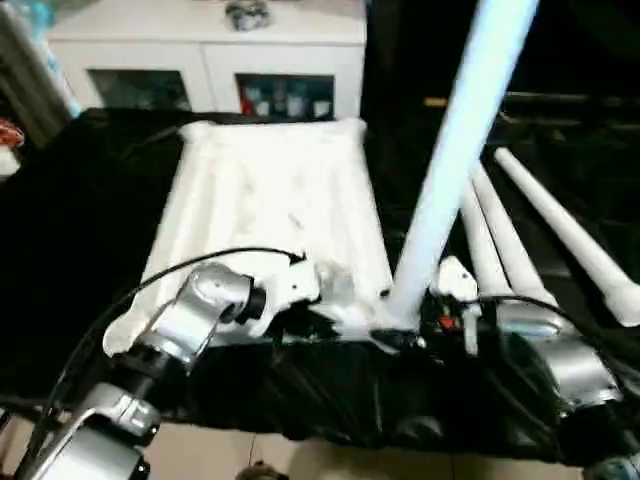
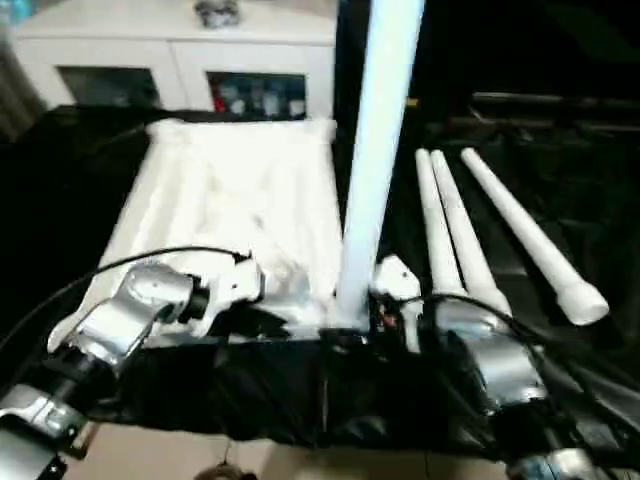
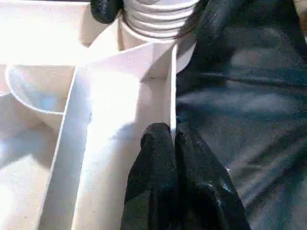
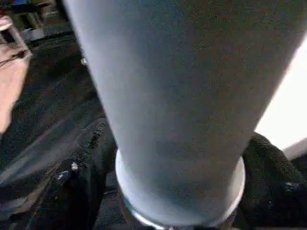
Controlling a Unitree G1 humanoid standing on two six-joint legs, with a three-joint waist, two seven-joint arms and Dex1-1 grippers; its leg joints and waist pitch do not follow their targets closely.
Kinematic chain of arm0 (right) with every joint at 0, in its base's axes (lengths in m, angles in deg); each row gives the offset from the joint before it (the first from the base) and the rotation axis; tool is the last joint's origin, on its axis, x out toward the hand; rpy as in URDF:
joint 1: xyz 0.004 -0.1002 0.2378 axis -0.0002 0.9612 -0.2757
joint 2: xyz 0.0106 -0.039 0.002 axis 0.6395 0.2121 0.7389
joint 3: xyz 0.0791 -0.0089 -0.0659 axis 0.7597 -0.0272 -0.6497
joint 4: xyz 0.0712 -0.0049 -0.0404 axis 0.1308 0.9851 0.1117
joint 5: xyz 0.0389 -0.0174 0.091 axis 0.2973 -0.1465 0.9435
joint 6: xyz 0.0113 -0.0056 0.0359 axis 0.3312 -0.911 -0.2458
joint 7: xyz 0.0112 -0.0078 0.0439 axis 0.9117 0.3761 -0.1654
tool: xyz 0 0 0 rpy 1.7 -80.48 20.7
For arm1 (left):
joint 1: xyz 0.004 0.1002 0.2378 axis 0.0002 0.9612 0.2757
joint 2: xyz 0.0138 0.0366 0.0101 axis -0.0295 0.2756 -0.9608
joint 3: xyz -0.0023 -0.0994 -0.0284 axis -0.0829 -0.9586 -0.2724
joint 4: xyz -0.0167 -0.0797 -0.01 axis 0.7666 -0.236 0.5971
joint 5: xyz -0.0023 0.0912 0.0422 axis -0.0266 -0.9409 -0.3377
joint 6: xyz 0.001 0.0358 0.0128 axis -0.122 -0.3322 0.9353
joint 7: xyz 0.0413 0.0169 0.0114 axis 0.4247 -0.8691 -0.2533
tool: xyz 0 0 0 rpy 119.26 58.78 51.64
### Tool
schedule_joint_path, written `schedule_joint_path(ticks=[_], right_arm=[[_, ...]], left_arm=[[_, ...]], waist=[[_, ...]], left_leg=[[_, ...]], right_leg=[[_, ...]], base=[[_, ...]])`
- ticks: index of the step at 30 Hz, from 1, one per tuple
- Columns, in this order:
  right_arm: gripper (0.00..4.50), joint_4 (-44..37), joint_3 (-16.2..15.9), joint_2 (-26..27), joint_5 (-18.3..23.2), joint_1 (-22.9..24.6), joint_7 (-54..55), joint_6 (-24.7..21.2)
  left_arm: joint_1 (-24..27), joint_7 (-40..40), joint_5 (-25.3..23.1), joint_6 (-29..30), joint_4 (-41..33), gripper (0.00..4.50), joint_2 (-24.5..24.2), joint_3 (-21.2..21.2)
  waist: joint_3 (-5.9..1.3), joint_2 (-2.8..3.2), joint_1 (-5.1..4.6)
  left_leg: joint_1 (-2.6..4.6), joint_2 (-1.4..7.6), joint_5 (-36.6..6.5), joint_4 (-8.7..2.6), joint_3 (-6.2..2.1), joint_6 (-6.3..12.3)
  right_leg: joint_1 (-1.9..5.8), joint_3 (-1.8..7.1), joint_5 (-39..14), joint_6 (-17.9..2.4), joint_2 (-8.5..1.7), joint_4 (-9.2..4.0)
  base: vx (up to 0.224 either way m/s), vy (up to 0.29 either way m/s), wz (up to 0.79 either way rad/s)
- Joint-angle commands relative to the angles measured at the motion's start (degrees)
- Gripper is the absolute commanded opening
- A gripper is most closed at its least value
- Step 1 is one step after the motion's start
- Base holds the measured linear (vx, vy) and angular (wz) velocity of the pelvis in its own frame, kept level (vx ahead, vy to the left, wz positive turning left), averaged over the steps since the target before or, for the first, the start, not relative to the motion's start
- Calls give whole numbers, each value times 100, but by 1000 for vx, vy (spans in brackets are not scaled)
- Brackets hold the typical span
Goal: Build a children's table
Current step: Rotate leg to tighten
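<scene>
The white tabletop [image 1: 270, 200] lies upside down on a black-draped surface, ribbed underside up. One white leg [image 1: 455, 150] stands upright in its near right corner socket [image 3: 158, 21]. My right gripper [image 1: 402, 338] is shut around that leg's base, a black finger [image 4: 79, 191] on each side of it. My left gripper [image 3: 172, 136] is shut on the thin near rim of the tabletop [image 3: 171, 86], a short way left of the socket. Three more legs [image 1: 520, 250] lie side by side on the cloth to the right.
A white cabinet with glass doors [image 1: 205, 60] stands behind the work surface. The black cloth [image 1: 70, 220] hangs over the near edge, with pale floor below. Pale floor is at the edge of the right wrist view.
</scene>
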Motion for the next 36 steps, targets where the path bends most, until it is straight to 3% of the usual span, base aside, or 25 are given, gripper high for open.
schedule_joint_path(ticks=[1, 9, 12, 15, 16, 18, 19, 21, 23, 25, 30, 33, 36], right_arm=[[323, -326, -410, 7, 105, 174, -417, -212], [278, -500, -471, -16, 70, 270, -409, -354], [277, -420, -394, 136, 81, 245, -193, -400], [276, 25, -178, 508, -60, 72, 505, -295], [275, 187, -130, 607, -152, -1, 762, -235], [275, 551, 10, 838, -306, -176, 1345, -158], [275, 1050, 190, 1142, -444, -438, 2101, -86], [275, 1392, 305, 1354, -535, -628, 2631, -55], [274, 1676, 398, 1539, -575, -792, 3065, -9], [274, 2159, 547, 1846, -629, -1094, 3793, 56], [274, 2654, 639, 2175, -707, -1380, 4157, 269], [344, 2776, 673, 2252, -678, -1441, 4100, 359], [352, 2817, 648, 2246, -665, -1457, 3977, 455]], left_arm=[[-100, 16, -93, -62, 170, 0, -17, 109], [-139, -58, -96, -170, 289, 0, -73, 108], [-99, 40, -72, -111, 265, 0, -12, 64], [-66, 356, -43, 83, 231, 0, 151, -33], [-65, 455, -45, 133, 223, 0, 197, -61], [-64, 651, -53, 261, 198, 0, 297, -112], [-63, 954, -101, 433, 163, 0, 449, -153], [-57, 1184, -128, 584, 119, 0, 588, -177], [-51, 1410, -154, 722, 86, 0, 739, -202], [-35, 1803, -227, 919, 47, 0, 1024, -213], [-17, 2209, -273, 1143, -1, 0, 1401, -182], [8, 2201, -308, 1138, -58, 0, 1437, -130], [19, 2127, -313, 1098, -111, 0, 1389, -74]], waist=[[-330, -39, -10], [-351, -48, -5], [-352, -58, -6], [-335, -61, -32], [-296, -66, -89], [-296, -67, -132], [-273, -80, -198], [-244, -66, -353], [-240, -71, -399], [-244, -79, -432], [-243, -64, -488], [-255, -80, -478], [-273, -77, -455]], left_leg=[[63, 426, -1207, -395, -153, 432], [52, 419, -1084, -377, -151, 420], [45, 415, -1047, -375, -151, 425], [53, 408, -1154, -388, -154, 357], [52, 385, -1387, -416, -170, 241], [60, 388, -1491, -434, -187, 158], [66, 382, -1644, -449, -205, 96], [73, 357, -1992, -461, -250, -61], [85, 337, -2109, -454, -252, -29], [152, 326, -2135, -431, -231, -14], [149, 333, -2177, -437, -230, 40], [117, 345, -2085, -456, -224, 104], [125, 357, -1932, -449, -196, 144]], right_leg=[[227, 379, -1678, -890, -615, -480], [236, 372, -1519, -915, -616, -455], [241, 368, -1491, -934, -623, -449], [224, 366, -1808, -889, -636, -481], [220, 344, -2236, -821, -633, -528], [222, 337, -2467, -748, -645, -540], [218, 326, -2650, -689, -639, -576], [218, 282, -3097, -590, -655, -609], [211, 278, -3288, -460, -659, -668], [143, 303, -3267, -517, -655, -690], [142, 297, -3139, -552, -636, -691], [168, 316, -2843, -622, -632, -658], [163, 355, -2465, -781, -633, -618]], base=[[0, 0, 0], [0, 0, 0], [0, 0, 0], [0, 0, 0], [0, 0, 0], [0, 0, 0], [-51, 8, -10], [-51, 10, -12], [0, 0, 0], [0, 0, 0], [0, 0, 0], [0, 0, 0], [0, 0, 0]])
